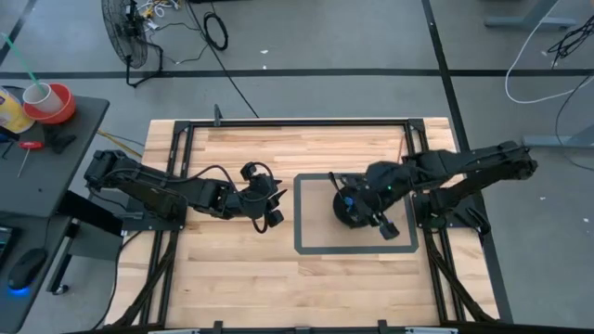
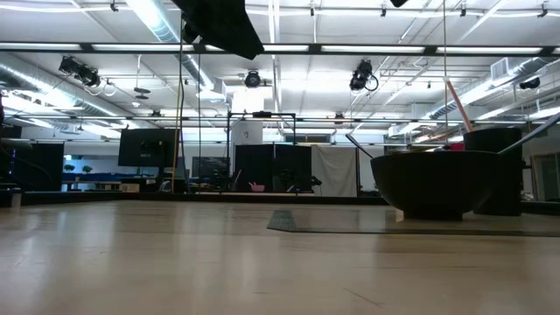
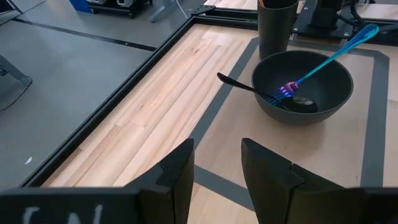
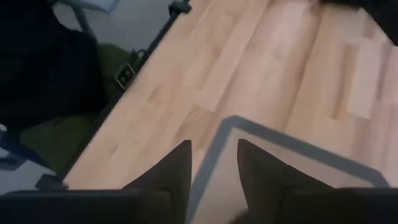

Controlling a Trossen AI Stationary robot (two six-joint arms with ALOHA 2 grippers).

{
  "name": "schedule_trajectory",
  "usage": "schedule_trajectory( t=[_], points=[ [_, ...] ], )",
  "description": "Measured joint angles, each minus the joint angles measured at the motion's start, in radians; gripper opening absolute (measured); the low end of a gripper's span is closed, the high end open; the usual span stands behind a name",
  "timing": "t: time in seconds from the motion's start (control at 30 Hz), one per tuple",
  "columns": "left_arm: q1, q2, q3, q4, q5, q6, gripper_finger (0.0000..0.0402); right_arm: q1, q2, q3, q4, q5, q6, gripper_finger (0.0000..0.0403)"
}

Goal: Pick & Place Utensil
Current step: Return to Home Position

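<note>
Where discernible, one fork point(image 3: 336, 53), one spoon point(image 3: 249, 87).

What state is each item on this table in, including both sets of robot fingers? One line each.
black bowl, upright, holding fork and spoon
blue fork, in the bowl, handle leaning over the rim
black spoon, in the bowl, handle over the rim
black cup, upright beside the bowl
orange straw, leaning in the cup
left gripper, fingers open, empty
right gripper, fingers open, empty
</note>
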Motion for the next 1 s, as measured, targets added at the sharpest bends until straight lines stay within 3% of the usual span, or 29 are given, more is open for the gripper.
schedule_trajectory(
  t=[0.27, 0.5, 0.63, 1.0],
  points=[
    [0.022, -0.003, 0.000, 0.064, -0.005, 0.036, 0.0138, 0.093, -0.129, -0.265, 0.219, 0.071, 0.152, 0.0070],
    [0.068, -0.042, 0.000, 0.051, 0.127, 0.080, 0.0138, 0.183, -0.311, -0.471, 0.413, 0.173, 0.233, 0.0010],
    [0.071, -0.053, 0.000, 0.026, 0.132, 0.080, 0.0138, 0.216, -0.411, -0.586, 0.505, 0.216, 0.247, 0.0007],
    [0.134, -0.073, -0.001, -0.035, 0.140, 0.080, 0.0138, 0.225, -0.584, -0.747, 0.627, 0.086, 0.292, 0.0003]
  ],
)
